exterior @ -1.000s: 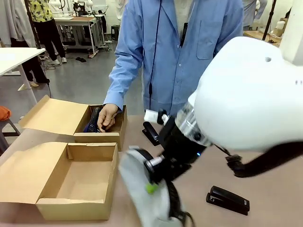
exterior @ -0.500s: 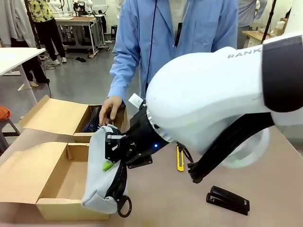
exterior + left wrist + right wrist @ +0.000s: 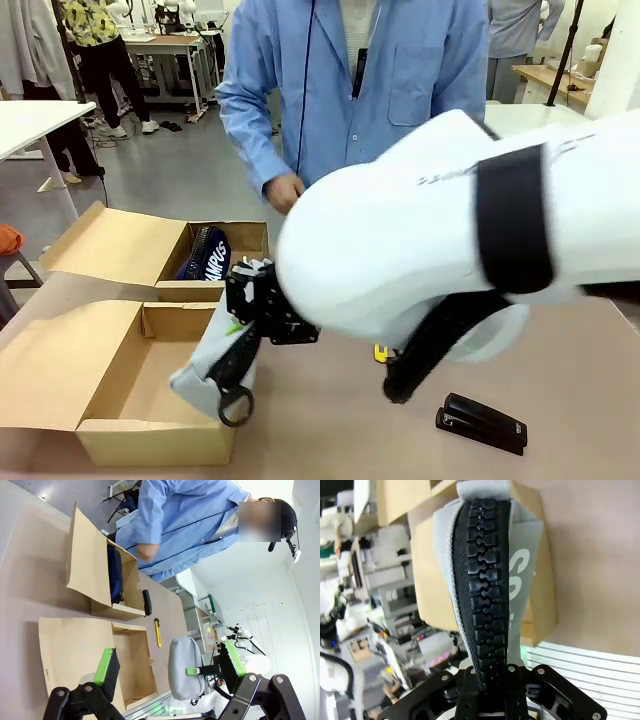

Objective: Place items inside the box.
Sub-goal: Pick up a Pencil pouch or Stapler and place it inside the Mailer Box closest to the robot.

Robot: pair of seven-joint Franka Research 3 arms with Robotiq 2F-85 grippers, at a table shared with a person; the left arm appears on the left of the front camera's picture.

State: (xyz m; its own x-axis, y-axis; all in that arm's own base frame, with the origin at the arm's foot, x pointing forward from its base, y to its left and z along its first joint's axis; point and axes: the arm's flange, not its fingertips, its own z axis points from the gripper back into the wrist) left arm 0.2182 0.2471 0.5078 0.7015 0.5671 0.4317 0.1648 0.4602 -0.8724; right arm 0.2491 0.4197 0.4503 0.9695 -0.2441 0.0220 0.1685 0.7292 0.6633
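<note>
The right fingers [image 3: 516, 695] clamp tight on the grey pouch [image 3: 205, 365], which hangs lower left of centre over the near box's [image 3: 110, 440] right edge; the left fingers [image 3: 106, 666] spread wide, empty

Robotics laboratory or workshop. A white robot arm [image 3: 450, 240] works over the brown worktable [image 3: 335, 440]. Beyond the worktable stands a person in a blue work coat [image 3: 400, 80]; farther beyond lie bare grey floor [image 3: 170, 175], a white table [image 3: 30, 115] and an equipment-laden bench [image 3: 170, 45].

Grey cloth pouch [image 3: 206, 366] — matt cardboard box [image 3: 150, 442]
</note>
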